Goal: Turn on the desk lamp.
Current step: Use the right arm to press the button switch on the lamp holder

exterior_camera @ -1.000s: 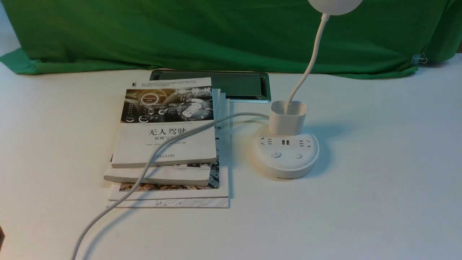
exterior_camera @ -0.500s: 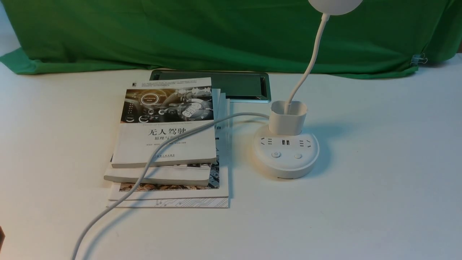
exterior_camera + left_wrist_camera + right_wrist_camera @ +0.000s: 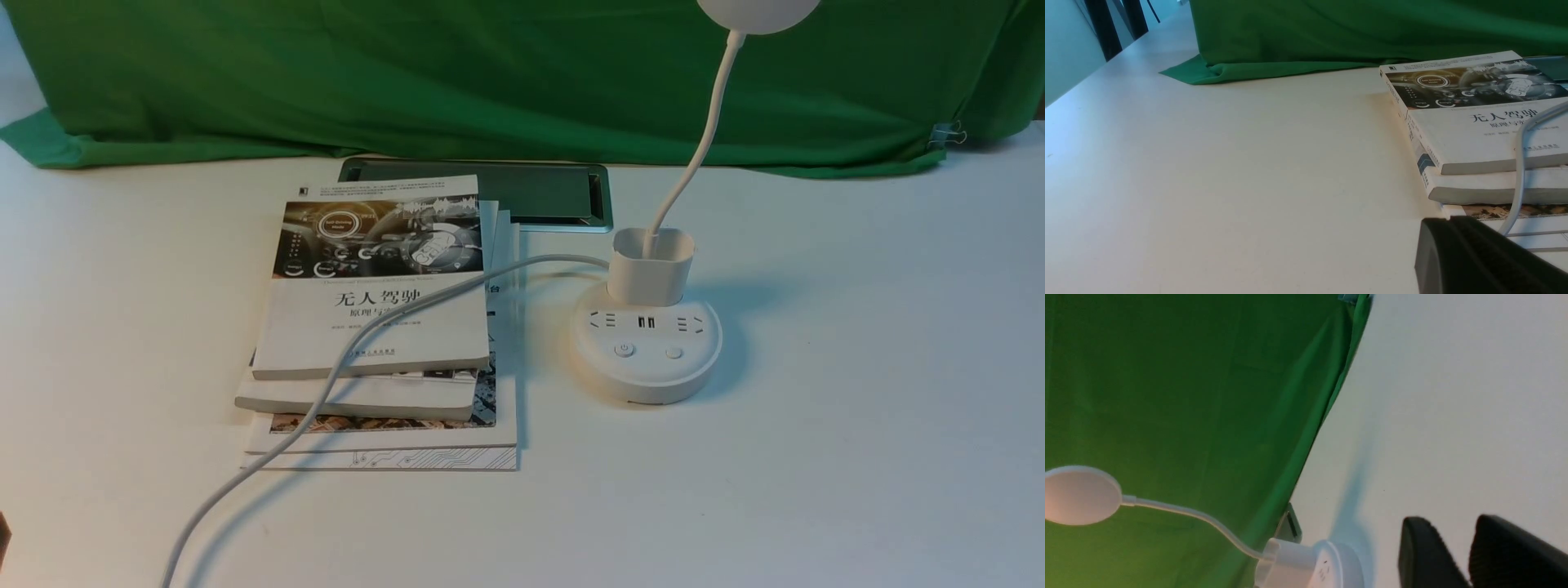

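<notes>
The white desk lamp stands right of centre in the front view: round puck base with two buttons, cup-shaped holder, thin gooseneck and round head cut by the top edge. The head shows no glow. The lamp also shows in the right wrist view. My right gripper is open and empty above bare table, apart from the base. My left gripper is shut and empty, well above the table, nearer to me than the books. Neither gripper shows in the front view.
A stack of books lies left of the lamp. The lamp's white cable runs over the books to the front left edge. A grey inset panel sits behind the books. Green cloth covers the back.
</notes>
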Controlling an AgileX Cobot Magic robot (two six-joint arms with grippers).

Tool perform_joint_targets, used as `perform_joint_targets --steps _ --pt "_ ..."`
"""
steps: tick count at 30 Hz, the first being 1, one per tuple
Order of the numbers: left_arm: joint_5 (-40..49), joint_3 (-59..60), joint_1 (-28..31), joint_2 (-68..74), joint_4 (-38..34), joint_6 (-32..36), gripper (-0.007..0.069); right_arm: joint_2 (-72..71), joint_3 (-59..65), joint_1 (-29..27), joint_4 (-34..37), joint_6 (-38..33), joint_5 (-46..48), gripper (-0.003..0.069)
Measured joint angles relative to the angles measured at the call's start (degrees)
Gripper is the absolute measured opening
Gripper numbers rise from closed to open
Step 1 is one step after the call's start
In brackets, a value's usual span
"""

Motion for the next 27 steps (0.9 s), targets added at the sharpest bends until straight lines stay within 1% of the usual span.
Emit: perform_joint_targets --steps 3,5,6,7,8,10,11,12,13,15,17,19,20,21,22,23,24,26,27 --pt "0.00 0.00 0.00 0.00 0.00 0.00 0.0021 0.00 0.00 0.02 -0.07 -1.25 -0.57 0.0234" --pt "0.00 0.00 0.00 0.00 0.00 0.00 0.0021 0.00 0.05 0.48 -0.07 -5.06 -4.18 0.0223" --pt "0.00 0.00 0.00 0.00 0.00 0.00 0.0021 0.00 0.05 0.55 -0.07 -5.06 -4.72 0.0221" --pt "0.00 0.00 0.00 0.00 0.00 0.00 0.0021 0.00 0.05 1.27 -0.12 -9.94 -8.82 0.0206" --pt "0.00 0.00 0.00 0.00 0.00 0.00 0.0021 0.07 -0.14 1.70 -0.12 -13.31 -10.82 0.0195" --pt "0.00 0.00 0.00 0.00 0.00 0.00 0.0021 1.43 -2.16 2.68 -0.12 -20.44 -11.33 0.0153" --pt "0.00 0.00 0.00 0.00 0.00 0.00 0.0021 3.39 -5.20 3.54 -0.12 -26.76 -10.76 0.0104" --pt "0.00 0.00 0.00 0.00 0.00 0.00 0.0021 5.60 -7.35 4.08 -0.13 -32.40 -10.06 0.0074" --pt "0.00 0.00 0.00 0.00 0.00 0.00 0.0021 7.14 -9.75 4.60 -0.26 -35.83 -9.44 0.0053" --pt "0.00 0.00 0.00 0.00 0.00 0.00 0.0021 13.05 -15.60 5.70 -0.31 -46.55 -7.17 0.0031" --pt "0.00 0.00 0.02 0.00 0.00 0.00 0.0021 20.26 -23.17 6.52 -0.45 -59.40 -4.19 0.0029" --pt "0.00 0.00 0.07 0.00 0.00 0.00 0.0021 25.51 -28.63 6.75 -0.45 -65.64 -1.42 0.0028" --pt "0.00 0.00 0.08 0.00 0.00 0.00 0.0021 29.39 -33.30 6.75 -0.50 -69.01 1.46 0.0028" --pt "0.00 0.00 0.08 0.00 0.00 0.00 0.0021 32.53 -35.77 6.75 -0.50 -71.25 4.32 0.0028" --pt "0.00 0.00 0.08 0.00 0.00 0.00 0.0021 32.53 -36.39 6.75 -0.50 -71.25 4.32 0.0028" --pt "0.00 0.00 0.08 0.00 0.00 0.00 0.0021 37.86 -40.70 6.89 -0.19 -74.35 9.87 0.0028" --pt "0.00 0.00 0.08 0.00 0.00 0.00 0.0021 38.42 -41.59 7.02 -0.19 -74.62 10.48 0.0028" --pt "0.00 0.00 0.08 0.00 0.00 0.00 0.0021 44.69 -45.48 8.62 0.35 -77.37 16.53 0.0028" --pt "0.00 0.00 0.08 0.00 0.00 0.00 0.0021 47.63 -47.25 10.33 0.49 -78.58 19.16 0.0028"
